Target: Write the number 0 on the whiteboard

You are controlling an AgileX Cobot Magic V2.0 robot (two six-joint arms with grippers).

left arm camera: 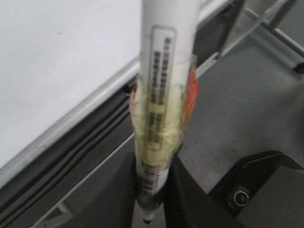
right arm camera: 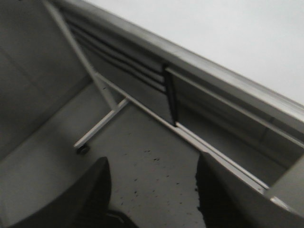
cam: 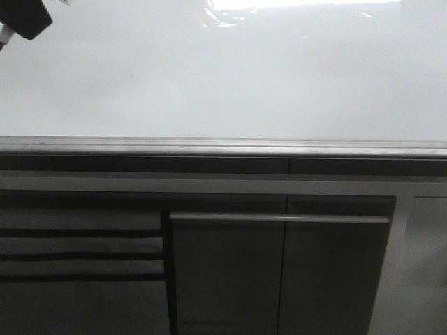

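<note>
The whiteboard [cam: 223,84] fills the upper half of the front view, glossy white with glare along its top, above a grey edge rail [cam: 223,148]. The number 0 is not in view on it. My left gripper [left arm camera: 151,166] is shut on a white marker [left arm camera: 166,71] with a printed label, wrapped in yellowish tape [left arm camera: 159,126]. The marker stands off to one side of the whiteboard [left arm camera: 57,61]. My right gripper [right arm camera: 152,164] is open over the speckled floor, nothing between its fingers, with the whiteboard [right arm camera: 228,42] beyond it. A dark arm part [cam: 24,17] pokes into the front view's top left corner.
Dark grey cabinet panels [cam: 279,272] with a horizontal bar [cam: 279,218] sit below the rail. A metal frame leg with a foot [right arm camera: 83,149] stands on the grey floor [right arm camera: 142,142]. A black base with a round socket [left arm camera: 240,197] lies near the left gripper.
</note>
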